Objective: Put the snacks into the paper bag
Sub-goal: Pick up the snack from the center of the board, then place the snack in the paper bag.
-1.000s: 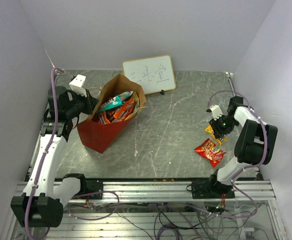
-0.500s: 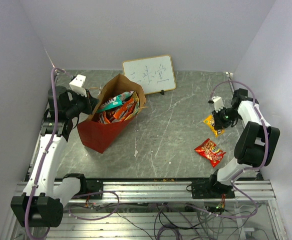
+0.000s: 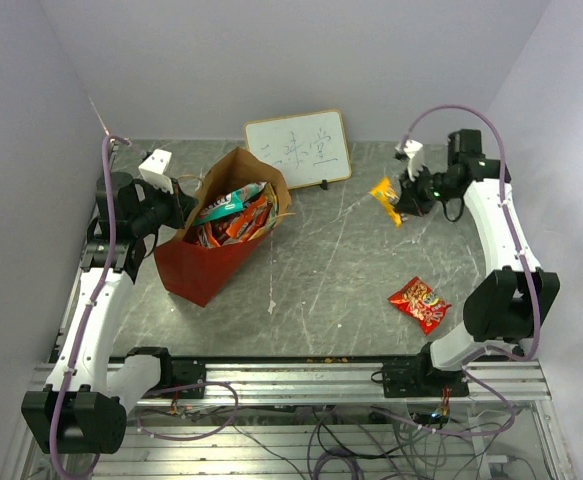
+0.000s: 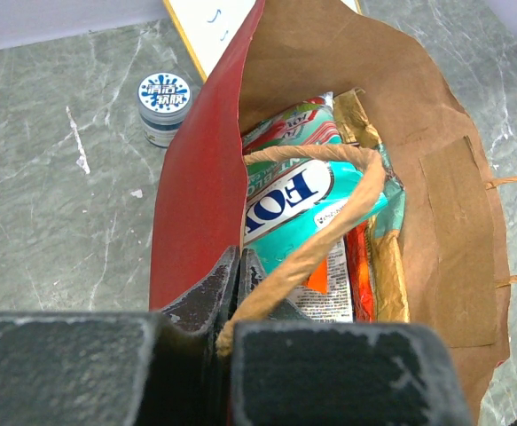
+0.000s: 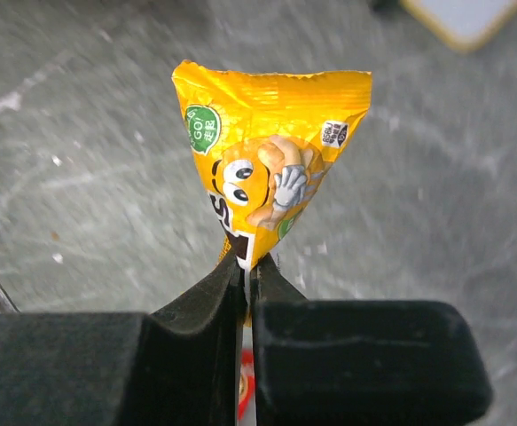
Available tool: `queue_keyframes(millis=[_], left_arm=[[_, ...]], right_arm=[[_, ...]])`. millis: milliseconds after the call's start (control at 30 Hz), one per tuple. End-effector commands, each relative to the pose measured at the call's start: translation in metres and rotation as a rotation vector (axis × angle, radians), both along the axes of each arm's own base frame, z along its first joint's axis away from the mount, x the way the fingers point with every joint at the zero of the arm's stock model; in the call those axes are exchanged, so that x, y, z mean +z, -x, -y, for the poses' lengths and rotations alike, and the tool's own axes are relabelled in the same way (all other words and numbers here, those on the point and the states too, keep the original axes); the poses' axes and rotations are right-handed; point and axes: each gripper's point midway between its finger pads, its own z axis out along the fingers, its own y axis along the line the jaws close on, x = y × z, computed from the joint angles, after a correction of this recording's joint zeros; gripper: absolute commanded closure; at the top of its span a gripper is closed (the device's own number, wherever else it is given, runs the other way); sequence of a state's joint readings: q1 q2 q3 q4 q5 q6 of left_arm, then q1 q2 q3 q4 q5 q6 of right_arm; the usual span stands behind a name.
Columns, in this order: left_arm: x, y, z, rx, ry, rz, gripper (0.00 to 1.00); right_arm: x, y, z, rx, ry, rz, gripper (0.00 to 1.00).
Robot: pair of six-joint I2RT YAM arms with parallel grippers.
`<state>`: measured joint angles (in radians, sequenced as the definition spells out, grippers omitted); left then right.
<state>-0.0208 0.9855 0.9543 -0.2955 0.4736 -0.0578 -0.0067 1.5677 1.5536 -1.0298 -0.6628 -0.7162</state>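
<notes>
On my left side, my left gripper [image 4: 238, 266] is pressed together on the near rim of the paper bag [image 3: 203, 272], pinching the red wall where a twisted handle [image 4: 329, 232] loops out. The bag stands open on the left part of the table [image 3: 341, 270]. Snacks [image 3: 233, 214] in teal, red and orange are packed inside it, a teal packet [image 4: 302, 200] on top. My left wrist view shows a small round tin [image 4: 164, 99] just beside the bag's outer wall. Behind the bag a whiteboard [image 3: 298, 148] stands propped at the far edge. Further right, my right gripper [image 5: 245, 266] hangs above the table, well apart from the bag. Its fingers are closed on the lower corner of a yellow packet [image 5: 271, 169], which is clear of the surface. Nearer me on the right, a red packet [image 3: 420, 304] lies flat on the table.
</notes>
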Motion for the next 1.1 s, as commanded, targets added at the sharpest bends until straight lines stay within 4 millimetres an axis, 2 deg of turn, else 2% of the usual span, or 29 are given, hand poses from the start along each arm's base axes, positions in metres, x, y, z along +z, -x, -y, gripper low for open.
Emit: queue_keyframes(millis=[0,100,233,300,400,500,633,767,867,1067], left_arm=[[0.009,-0.001,0.003,-0.019,0.012,0.044,0.93],[0.009,-0.001,0.002,-0.011,0.018,0.038,0.93],[0.011,-0.005,-0.008,0.030,0.034,0.019,0.93],[0.013,-0.005,-0.008,0.035,0.043,0.009,0.93],[0.016,-0.004,-0.007,0.030,0.067,-0.008,0.93],[0.017,-0.003,-0.009,0.041,0.086,-0.019,0.93],[0.018,-0.002,-0.013,0.070,0.108,-0.031,0.93],[0.023,-0.003,-0.018,0.095,0.142,-0.053,0.93],[0.026,-0.002,-0.017,0.093,0.165,-0.064,0.93],[0.028,0.000,-0.014,0.079,0.195,-0.067,0.93]], right_arm=[[0.078,0.000,-0.068,0.100,-0.115,0.197,0.98],[0.119,0.000,-0.107,0.178,-0.156,0.313,0.97],[0.161,0.001,-0.162,0.280,-0.224,0.431,0.97],[0.175,0.000,-0.188,0.313,-0.256,0.468,0.97],[0.180,0.003,-0.234,0.380,-0.279,0.484,0.97],[0.175,0.009,-0.276,0.443,-0.285,0.489,0.97],[0.158,0.026,-0.327,0.521,-0.269,0.486,0.97],[0.132,0.048,-0.366,0.587,-0.257,0.448,0.97],[0.108,0.061,-0.384,0.616,-0.235,0.404,0.97],[0.067,0.075,-0.398,0.625,-0.181,0.314,0.97]])
